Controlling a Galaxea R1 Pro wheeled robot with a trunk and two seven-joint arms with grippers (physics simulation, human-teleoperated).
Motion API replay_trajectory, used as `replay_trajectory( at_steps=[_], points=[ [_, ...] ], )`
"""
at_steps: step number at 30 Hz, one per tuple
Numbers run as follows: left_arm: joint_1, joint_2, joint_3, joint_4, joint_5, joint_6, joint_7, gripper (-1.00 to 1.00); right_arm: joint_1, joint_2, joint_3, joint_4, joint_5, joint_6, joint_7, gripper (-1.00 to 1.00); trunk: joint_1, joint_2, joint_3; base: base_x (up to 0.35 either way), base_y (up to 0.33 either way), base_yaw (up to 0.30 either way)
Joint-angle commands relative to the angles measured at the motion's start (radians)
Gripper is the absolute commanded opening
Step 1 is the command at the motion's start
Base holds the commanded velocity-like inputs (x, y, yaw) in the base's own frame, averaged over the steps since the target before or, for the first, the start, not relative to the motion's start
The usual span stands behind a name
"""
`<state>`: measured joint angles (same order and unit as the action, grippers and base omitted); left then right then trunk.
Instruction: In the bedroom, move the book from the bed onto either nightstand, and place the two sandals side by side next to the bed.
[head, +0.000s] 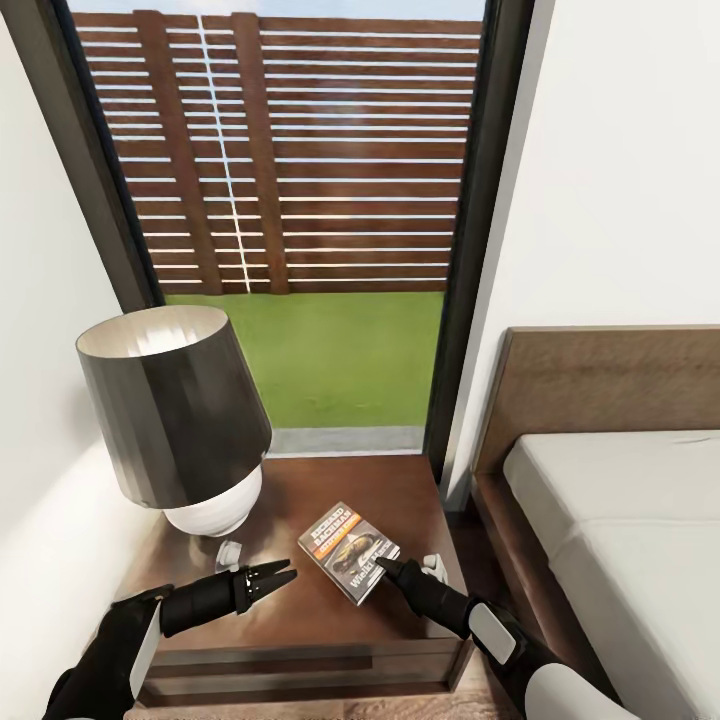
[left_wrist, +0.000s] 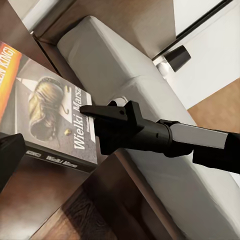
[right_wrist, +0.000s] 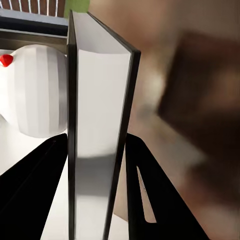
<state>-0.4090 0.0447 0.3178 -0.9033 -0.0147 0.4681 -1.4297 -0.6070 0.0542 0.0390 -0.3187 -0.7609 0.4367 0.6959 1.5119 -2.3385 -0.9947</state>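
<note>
The book (head: 349, 551), dark with white lettering and an orange band, hangs tilted just over the right half of the nightstand (head: 300, 620). My right gripper (head: 385, 568) is shut on its near right edge. The right wrist view has the book's thin edge (right_wrist: 95, 100) clamped between the two black fingers (right_wrist: 40, 180). In the left wrist view the book's cover (left_wrist: 45, 110) shows, with the right gripper (left_wrist: 92, 111) on its edge. My left gripper (head: 280, 577) hovers open over the nightstand's front left, a short way from the book. The bed (head: 620, 520) lies at the right. The sandals are out of view.
A lamp (head: 180, 420) with a dark shade and white base stands on the nightstand's back left. Two small pale parts of my wrists show over its top. A tall window (head: 300, 200) is behind, with white walls on both sides. A narrow strip of floor separates the nightstand from the bed frame.
</note>
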Motion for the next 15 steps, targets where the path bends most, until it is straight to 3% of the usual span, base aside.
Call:
replay_trajectory(
  at_steps=[1,15],
  points=[
    [-0.001,0.000,0.001,0.000,-0.002,0.011,-0.005,1.00,0.000,0.000,0.004,0.000,-0.011,0.007,-0.001,-1.00,0.000,0.000,-0.001,0.000,0.000,0.000],
    [-0.001,0.000,0.001,0.000,-0.002,0.011,-0.005,1.00,0.000,0.000,0.004,0.000,-0.011,0.007,-0.001,-1.00,0.000,0.000,-0.001,0.000,0.000,0.000]
  ],
)
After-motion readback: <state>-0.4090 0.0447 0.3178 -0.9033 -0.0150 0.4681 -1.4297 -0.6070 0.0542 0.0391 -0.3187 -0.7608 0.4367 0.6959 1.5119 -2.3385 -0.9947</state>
